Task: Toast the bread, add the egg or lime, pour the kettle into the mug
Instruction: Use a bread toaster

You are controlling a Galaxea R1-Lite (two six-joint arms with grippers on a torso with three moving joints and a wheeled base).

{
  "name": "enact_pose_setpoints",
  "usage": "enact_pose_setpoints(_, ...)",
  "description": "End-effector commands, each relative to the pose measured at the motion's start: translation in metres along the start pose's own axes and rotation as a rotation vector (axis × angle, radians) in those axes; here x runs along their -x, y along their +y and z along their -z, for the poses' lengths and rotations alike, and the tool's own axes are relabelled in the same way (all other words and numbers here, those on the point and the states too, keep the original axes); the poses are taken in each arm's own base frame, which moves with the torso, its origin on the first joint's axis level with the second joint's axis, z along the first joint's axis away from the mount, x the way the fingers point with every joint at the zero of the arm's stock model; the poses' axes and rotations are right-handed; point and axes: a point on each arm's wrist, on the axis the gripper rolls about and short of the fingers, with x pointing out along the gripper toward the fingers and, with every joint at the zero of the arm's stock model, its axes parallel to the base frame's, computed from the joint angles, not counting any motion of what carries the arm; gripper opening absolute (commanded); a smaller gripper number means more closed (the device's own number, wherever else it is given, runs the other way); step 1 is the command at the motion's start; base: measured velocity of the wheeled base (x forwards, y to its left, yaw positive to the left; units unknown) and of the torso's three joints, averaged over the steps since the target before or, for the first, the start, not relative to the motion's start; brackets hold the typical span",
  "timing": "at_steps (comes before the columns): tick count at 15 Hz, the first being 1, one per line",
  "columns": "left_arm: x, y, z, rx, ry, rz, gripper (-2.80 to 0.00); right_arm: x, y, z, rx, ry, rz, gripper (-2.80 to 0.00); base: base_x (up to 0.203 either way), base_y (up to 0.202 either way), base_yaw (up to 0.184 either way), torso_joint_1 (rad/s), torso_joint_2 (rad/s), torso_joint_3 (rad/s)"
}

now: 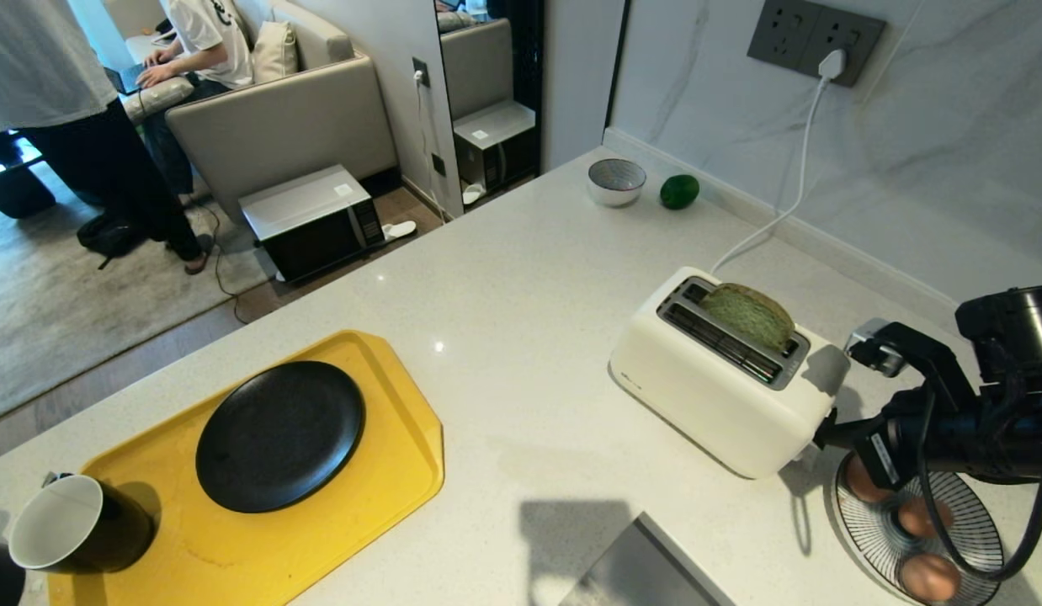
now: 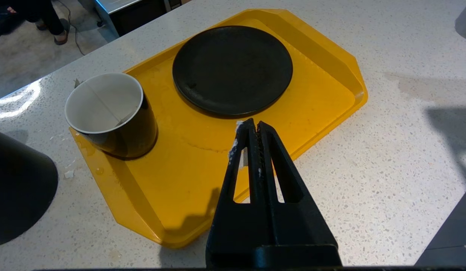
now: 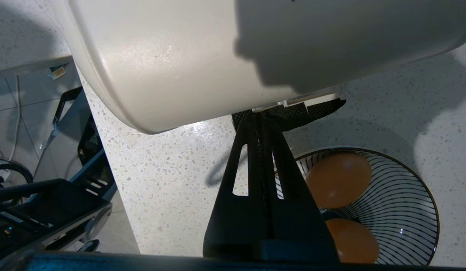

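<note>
The pale green bread (image 1: 750,316) stands in a slot of the white toaster (image 1: 715,391). My right gripper (image 3: 260,119) is shut and empty, its tips against the black lever (image 3: 312,110) at the toaster's end; in the head view the right gripper (image 1: 822,438) sits at that end. The lime (image 1: 679,191) lies far back by the wall. Brown eggs (image 1: 918,516) rest in a striped bowl (image 1: 984,539) under my right arm. The mug (image 2: 112,113) stands on the tray's corner, with part of the black kettle (image 2: 18,188) beside it. My left gripper (image 2: 254,125) hangs shut above the tray.
A yellow tray (image 1: 403,438) holds a black plate (image 1: 279,435). A small grey patterned bowl (image 1: 616,181) sits next to the lime. The toaster's white cord (image 1: 790,202) runs to a wall socket. Beyond the counter edge are two people, a sofa and a microwave on the floor.
</note>
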Motion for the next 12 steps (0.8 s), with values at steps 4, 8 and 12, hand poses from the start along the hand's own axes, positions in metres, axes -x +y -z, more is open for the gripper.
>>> enact_pose_setpoints(4, -0.0001, 0.0000, -0.0001, -0.001, 0.000, 0.000, -2.80, -0.0054, -0.0004, 0.0014, -0.001, 0.016, -0.008, -2.80, 0.000, 0.000, 0.000, 0.000, 0.00, 0.000)
enact_pose_setpoints(8, -0.0001, 0.0000, -0.0001, -0.001, 0.000, -0.001, -2.80, -0.0067, -0.0007, 0.0015, -0.001, 0.017, -0.009, -2.80, 0.000, 0.000, 0.000, 0.000, 0.00, 0.000)
enact_pose_setpoints(12, -0.0001, 0.0000, -0.0001, -0.001, 0.000, 0.000, -2.80, -0.0086, -0.0006, 0.0029, 0.000, 0.026, -0.012, -2.80, 0.000, 0.000, 0.000, 0.000, 0.00, 0.000)
